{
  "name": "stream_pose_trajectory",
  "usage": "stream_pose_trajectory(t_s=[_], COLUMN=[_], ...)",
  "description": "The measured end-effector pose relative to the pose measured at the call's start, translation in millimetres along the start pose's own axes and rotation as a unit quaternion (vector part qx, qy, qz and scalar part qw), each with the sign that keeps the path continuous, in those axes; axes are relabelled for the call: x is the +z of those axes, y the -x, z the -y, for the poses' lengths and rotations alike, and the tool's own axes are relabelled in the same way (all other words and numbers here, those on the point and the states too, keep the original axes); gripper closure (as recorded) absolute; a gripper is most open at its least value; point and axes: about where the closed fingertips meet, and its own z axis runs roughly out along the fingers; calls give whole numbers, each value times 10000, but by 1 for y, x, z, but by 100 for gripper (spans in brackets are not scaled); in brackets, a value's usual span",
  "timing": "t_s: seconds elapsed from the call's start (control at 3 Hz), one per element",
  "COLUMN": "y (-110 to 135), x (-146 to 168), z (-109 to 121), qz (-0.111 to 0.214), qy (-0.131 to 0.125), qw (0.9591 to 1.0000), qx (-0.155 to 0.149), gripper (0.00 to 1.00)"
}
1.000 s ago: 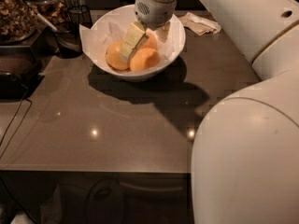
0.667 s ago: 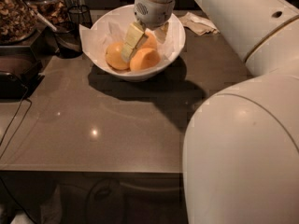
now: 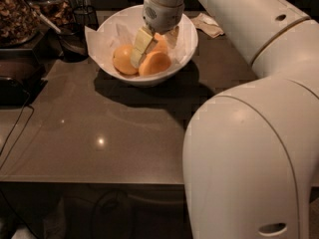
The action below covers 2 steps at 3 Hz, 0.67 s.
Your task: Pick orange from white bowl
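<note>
The white bowl point(image 3: 112, 34), lined with crinkled white paper, stands at the back of the dark countertop. It holds three oranges: one at the left point(image 3: 122, 59), one at the front point(image 3: 156, 63), and one behind point(image 3: 161, 44). My gripper point(image 3: 155, 48) reaches down into the bowl from above. Its jaws are open: one pale finger point(image 3: 141, 46) lies between the left and rear oranges, the other finger point(image 3: 172, 36) is at the rear orange's right side. The rear orange is partly hidden by the fingers.
My white arm fills the right side of the view. A crumpled napkin point(image 3: 209, 25) lies right of the bowl. A dark scoop and cup point(image 3: 74, 43) and a container of brown pieces point(image 3: 15, 14) stand at the back left. A cable point(image 3: 15, 133) runs along the left.
My arm's near segment has swung left and fills more of the view. The gripper stays in the bowl at nearly the same spot; the oranges have not moved.
</note>
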Motion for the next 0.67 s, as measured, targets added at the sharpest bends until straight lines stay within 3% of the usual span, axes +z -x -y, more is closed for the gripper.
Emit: stream_pose_trajectory(t_s=[0.67], y=[-3], x=[19], z=[6], qz=[-178], qy=[23], qw=[9998], qx=[93], gripper=[25])
